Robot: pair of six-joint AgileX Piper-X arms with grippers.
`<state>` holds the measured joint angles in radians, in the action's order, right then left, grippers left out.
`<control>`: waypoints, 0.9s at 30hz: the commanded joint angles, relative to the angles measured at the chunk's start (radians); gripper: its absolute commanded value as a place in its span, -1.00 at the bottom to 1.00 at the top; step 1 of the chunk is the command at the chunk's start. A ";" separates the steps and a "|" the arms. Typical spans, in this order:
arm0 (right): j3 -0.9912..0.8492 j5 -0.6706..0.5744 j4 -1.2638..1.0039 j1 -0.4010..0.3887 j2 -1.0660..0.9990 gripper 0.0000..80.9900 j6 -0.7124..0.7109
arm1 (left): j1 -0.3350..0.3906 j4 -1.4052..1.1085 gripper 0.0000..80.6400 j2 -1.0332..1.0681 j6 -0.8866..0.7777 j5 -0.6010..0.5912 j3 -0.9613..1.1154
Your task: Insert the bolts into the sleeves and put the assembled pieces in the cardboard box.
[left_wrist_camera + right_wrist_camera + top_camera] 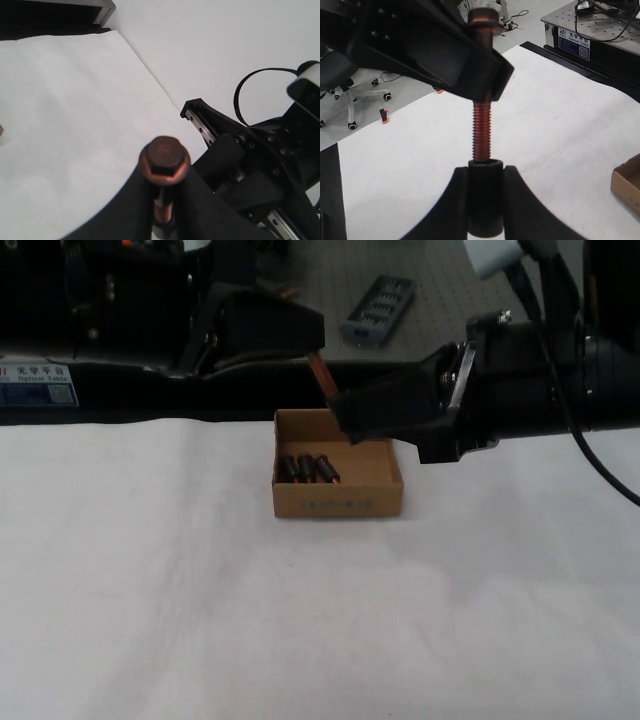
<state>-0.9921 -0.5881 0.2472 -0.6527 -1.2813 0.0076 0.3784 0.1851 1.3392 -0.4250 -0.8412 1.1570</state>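
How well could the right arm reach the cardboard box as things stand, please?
Probably yes: the right gripper hangs by the open cardboard box, nothing between them, though its sleeve meets the bolt in the left gripper.

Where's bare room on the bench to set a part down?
White sheet is bare in front of the cardboard box and on both its sides. Crowded: over the box's far edge, where left gripper with bolt meets right gripper with sleeve.
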 commanded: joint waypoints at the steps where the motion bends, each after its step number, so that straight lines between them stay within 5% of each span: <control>1: -0.011 -0.005 -0.044 0.005 0.012 -0.94 0.000 | 0.005 -0.006 -0.98 -0.008 -0.020 -0.025 0.004; 27: -0.011 -0.007 -0.103 0.005 0.012 -0.94 0.006 | 0.005 0.113 -0.98 -0.008 0.007 -0.039 0.004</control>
<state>-0.9899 -0.6108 0.1974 -0.6575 -1.2813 0.0184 0.3806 0.2578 1.3392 -0.4334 -0.8615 1.1588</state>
